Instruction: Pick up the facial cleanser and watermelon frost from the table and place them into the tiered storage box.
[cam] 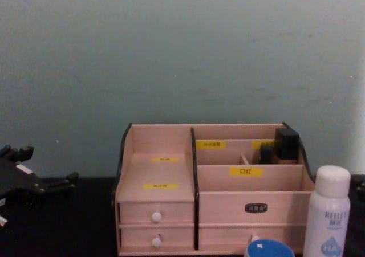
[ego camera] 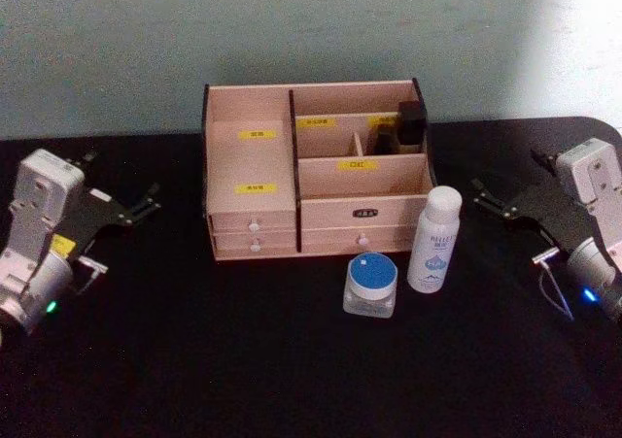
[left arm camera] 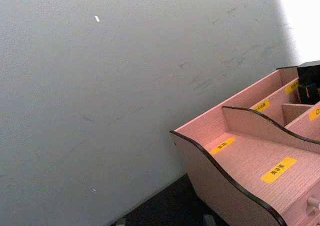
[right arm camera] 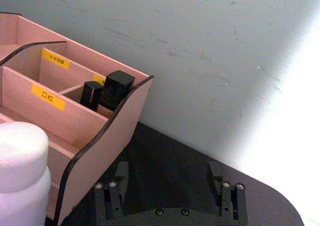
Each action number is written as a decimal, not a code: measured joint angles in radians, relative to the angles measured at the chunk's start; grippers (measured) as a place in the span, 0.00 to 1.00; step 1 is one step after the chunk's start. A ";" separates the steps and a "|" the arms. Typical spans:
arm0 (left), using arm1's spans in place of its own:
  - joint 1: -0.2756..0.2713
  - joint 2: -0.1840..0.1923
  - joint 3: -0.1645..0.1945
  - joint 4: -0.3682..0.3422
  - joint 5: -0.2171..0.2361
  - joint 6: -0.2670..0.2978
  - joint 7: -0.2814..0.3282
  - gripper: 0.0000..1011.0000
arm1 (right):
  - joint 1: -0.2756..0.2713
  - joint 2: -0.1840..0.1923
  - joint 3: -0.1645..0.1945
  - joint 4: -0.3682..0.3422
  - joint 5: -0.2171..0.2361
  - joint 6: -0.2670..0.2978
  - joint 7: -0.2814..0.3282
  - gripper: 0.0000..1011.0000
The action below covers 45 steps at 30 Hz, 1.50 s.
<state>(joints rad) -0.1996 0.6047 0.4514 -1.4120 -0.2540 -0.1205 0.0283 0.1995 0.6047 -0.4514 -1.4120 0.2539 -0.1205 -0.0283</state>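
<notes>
I hold both grippers open and empty, ready to pick: left gripper (ego camera: 152, 198) left of the tiered storage box (ego camera: 255, 181), right gripper (ego camera: 483, 197) right of it. Facial cleanser (ego camera: 434, 239) and watermelon frost (ego camera: 370, 285) (the blue-lidded jar, I judge) stand just before the box's right half.

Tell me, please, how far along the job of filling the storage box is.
Done: nothing yet. The white bottle and blue-lidded jar stand on the table in front of the tiered storage box. In hand: nothing; the left hand and right hand sit open at either side, apart from both items. Remaining: pick up both and place them in the box.
</notes>
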 joint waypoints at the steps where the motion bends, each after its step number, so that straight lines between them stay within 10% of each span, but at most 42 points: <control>1: 0.000 0.000 0.000 0.000 0.000 0.000 0.000 0.99 | 0.000 0.000 0.000 0.000 0.000 0.000 0.000 0.99; 45: 0.000 0.000 0.000 0.000 0.000 0.000 0.000 0.99 | -0.051 0.012 0.040 -0.050 0.020 0.019 0.027 0.99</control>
<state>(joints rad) -0.1995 0.6046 0.4514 -1.4120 -0.2539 -0.1205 0.0283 0.1488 0.6170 -0.4114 -1.4619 0.2736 -0.1018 -0.0009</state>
